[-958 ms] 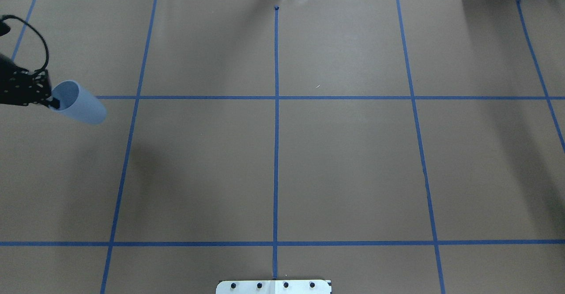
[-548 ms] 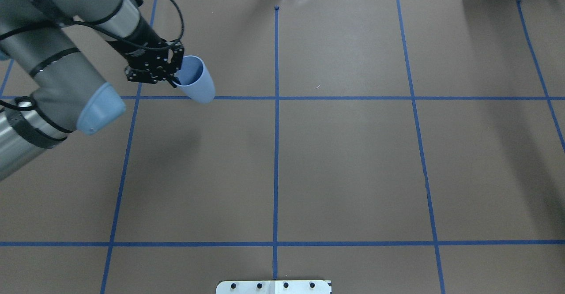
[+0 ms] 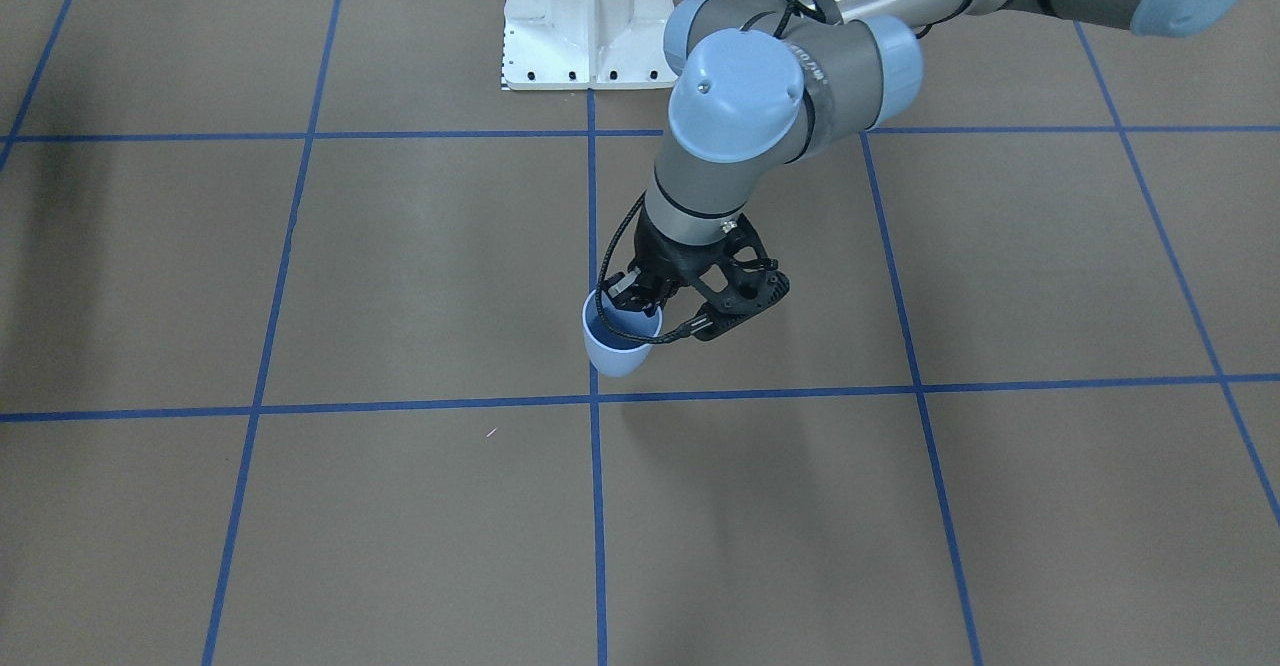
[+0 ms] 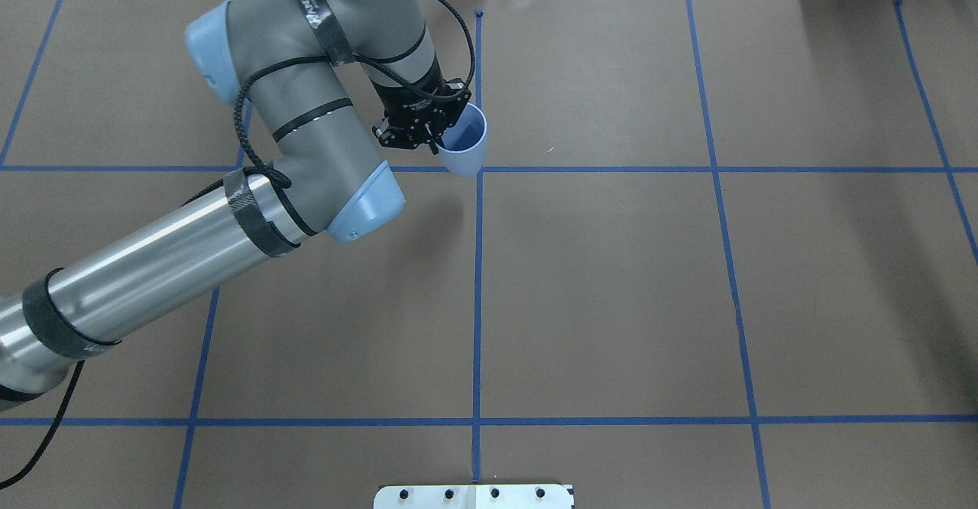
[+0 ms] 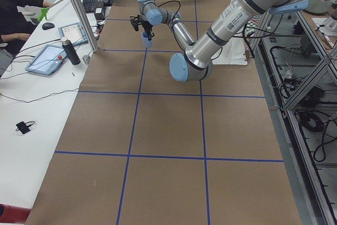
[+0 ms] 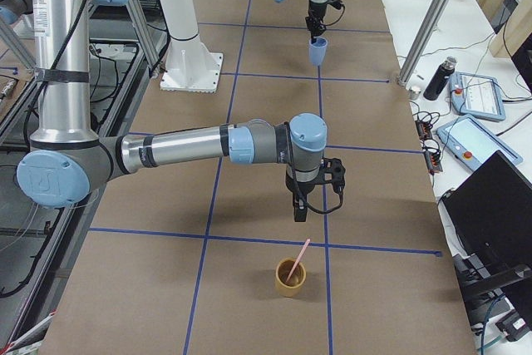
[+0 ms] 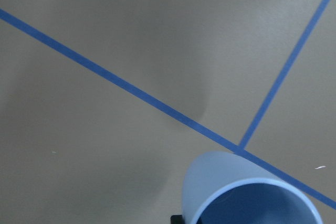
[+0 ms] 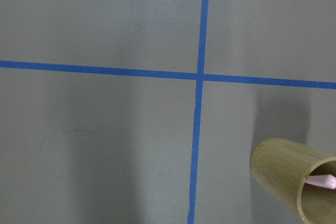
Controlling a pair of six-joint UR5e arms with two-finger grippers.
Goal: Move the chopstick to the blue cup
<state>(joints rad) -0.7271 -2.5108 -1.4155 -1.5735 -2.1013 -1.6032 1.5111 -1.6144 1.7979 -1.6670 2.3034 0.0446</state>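
Observation:
My left gripper (image 4: pixel 437 136) is shut on the rim of the light blue cup (image 4: pixel 463 142), one finger inside it. It holds the cup upright above the table, by the centre tape cross. The cup also shows in the front view (image 3: pixel 620 338), the left wrist view (image 7: pixel 236 192) and the right side view (image 6: pixel 317 51). The pale pink chopstick (image 6: pixel 296 258) leans in a tan wooden cup (image 6: pixel 290 278); its tip shows in the right wrist view (image 8: pixel 321 181). My right gripper (image 6: pixel 299 209) hangs just beyond the tan cup, and it is wide open.
The brown table cover carries a grid of blue tape lines. The white robot base (image 3: pixel 585 26) stands at the near edge. A metal post (image 5: pixel 79 14), a dark bottle (image 5: pixel 68 51) and tablets stand along the operators' side.
My left arm has swung right across the table with the blue cup in its gripper, from the left edge to the centre tape line.

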